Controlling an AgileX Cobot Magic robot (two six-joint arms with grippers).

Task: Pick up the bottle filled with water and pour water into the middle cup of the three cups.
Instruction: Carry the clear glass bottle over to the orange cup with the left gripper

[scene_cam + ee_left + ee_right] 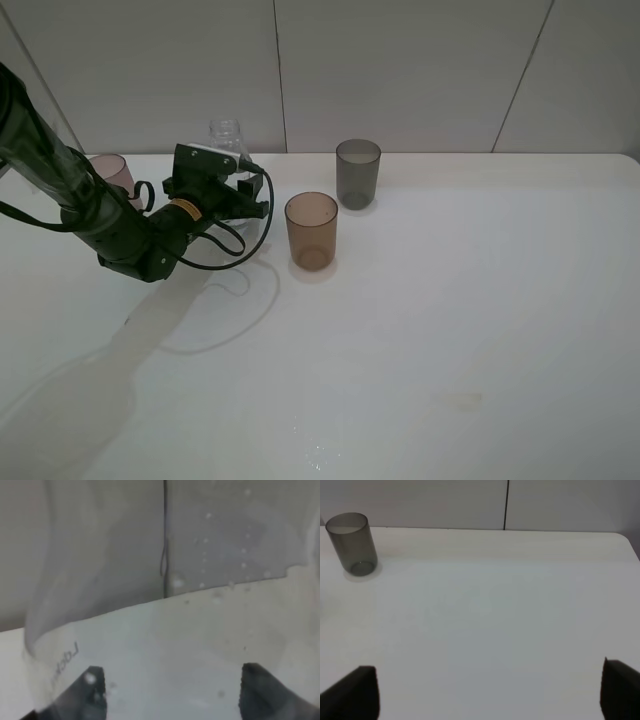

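The clear bottle (226, 135) stands at the back left of the white table (450, 300), with only its neck and shoulders showing above my left gripper (236, 190). In the left wrist view the bottle (165, 580) fills the frame between the two dark fingertips (92, 687), and the left gripper (172, 692) is shut on it. The amber middle cup (311, 230) stands upright just right of that gripper. The dark grey cup (358, 172) is behind it and the pinkish cup (110, 172) is partly hidden by the left arm. My right gripper (490, 690) is open over bare table.
The right wrist view shows the grey cup (352, 542) far off beside the table's back edge (520, 530). A black cable (255, 235) loops from the left wrist towards the amber cup. A few water drops (315, 455) lie near the front edge.
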